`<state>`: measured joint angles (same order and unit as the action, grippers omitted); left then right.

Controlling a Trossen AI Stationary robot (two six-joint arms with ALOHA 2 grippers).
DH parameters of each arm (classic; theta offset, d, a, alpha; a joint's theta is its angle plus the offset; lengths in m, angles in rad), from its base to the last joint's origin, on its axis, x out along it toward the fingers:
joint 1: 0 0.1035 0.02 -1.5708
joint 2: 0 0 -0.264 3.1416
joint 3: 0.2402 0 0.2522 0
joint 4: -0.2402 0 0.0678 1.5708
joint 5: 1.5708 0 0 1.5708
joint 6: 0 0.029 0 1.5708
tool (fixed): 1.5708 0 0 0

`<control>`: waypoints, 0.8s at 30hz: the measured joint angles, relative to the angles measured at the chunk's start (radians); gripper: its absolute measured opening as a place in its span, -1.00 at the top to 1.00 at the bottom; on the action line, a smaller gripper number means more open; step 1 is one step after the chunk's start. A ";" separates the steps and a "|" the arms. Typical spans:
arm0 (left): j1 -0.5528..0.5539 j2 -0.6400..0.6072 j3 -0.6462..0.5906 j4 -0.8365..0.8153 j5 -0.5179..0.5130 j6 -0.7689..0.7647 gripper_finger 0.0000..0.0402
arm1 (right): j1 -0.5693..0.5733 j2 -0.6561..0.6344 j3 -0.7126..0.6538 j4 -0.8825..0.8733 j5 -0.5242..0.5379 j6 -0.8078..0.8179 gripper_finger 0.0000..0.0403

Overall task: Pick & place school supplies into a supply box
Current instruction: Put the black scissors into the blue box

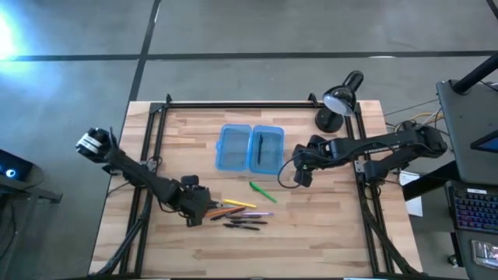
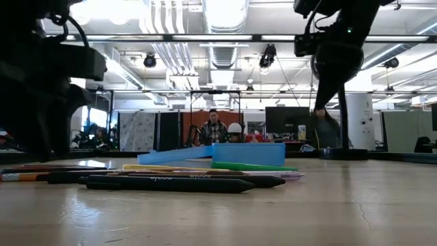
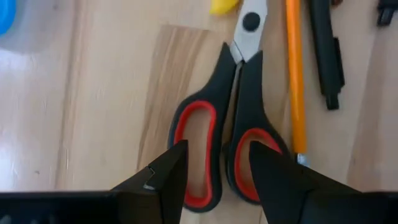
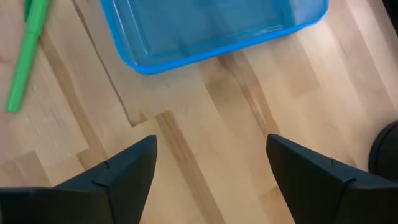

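The scissors [image 3: 227, 118], black handles lined in red, lie flat on the wood beside an orange pencil [image 3: 294, 74] and a black pen [image 3: 328, 56]. My left gripper [image 1: 194, 208] [image 3: 217, 158] is open, pointing down, with one fingertip over each handle loop. Several pens and pencils [image 1: 243, 215] [image 2: 171, 183] lie in a loose row just right of it. A green pen [image 1: 262, 191] [image 4: 28, 56] lies apart. The blue supply box [image 1: 249, 148] [image 4: 211, 31] lies open with a dark pen in its right half. My right gripper [image 1: 301, 176] [image 4: 211, 168] is open above bare wood, near the box's right half. My left gripper stands over the scissors' handle loops [image 3: 249, 149] from above, its fingers on either side of the two inner handle bars. I cannot tell whether the fingertips touch the handles. The scissors lie flat on the table.
A black desk lamp [image 1: 338, 101] stands at the table's far right corner, its base [image 4: 385, 149] close to my right gripper. A black frame rail [image 1: 257, 104] runs along the far edge. Bare wood lies toward the near edge. A person [image 2: 215, 130] sits far behind the table.
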<state>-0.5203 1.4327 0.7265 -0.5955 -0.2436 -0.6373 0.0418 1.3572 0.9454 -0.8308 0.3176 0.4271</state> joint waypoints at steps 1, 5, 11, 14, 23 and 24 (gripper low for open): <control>0.000 0.007 0.001 -0.004 0.000 0.004 0.23 | 0.000 0.002 -0.001 0.001 0.000 0.000 -0.48; -0.001 0.033 -0.008 0.010 0.014 0.012 0.23 | 0.000 0.007 -0.001 0.012 0.000 -0.001 -0.51; 0.000 0.106 -0.021 0.068 0.035 0.058 0.23 | 0.000 0.018 -0.004 0.011 0.000 -0.007 -0.49; 0.002 0.136 -0.021 0.073 0.034 0.060 0.25 | 0.000 0.020 -0.008 0.010 0.000 -0.007 -0.47; 0.002 0.187 -0.020 0.088 0.021 0.112 0.58 | 0.001 0.020 -0.017 0.009 0.032 -0.007 -0.41; 0.002 0.190 -0.020 0.088 0.017 0.114 0.62 | 0.001 0.020 -0.017 0.009 0.046 -0.007 -0.40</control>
<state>-0.5182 1.6231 0.7063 -0.5079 -0.2264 -0.5235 0.0429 1.3773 0.9287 -0.8223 0.3633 0.4203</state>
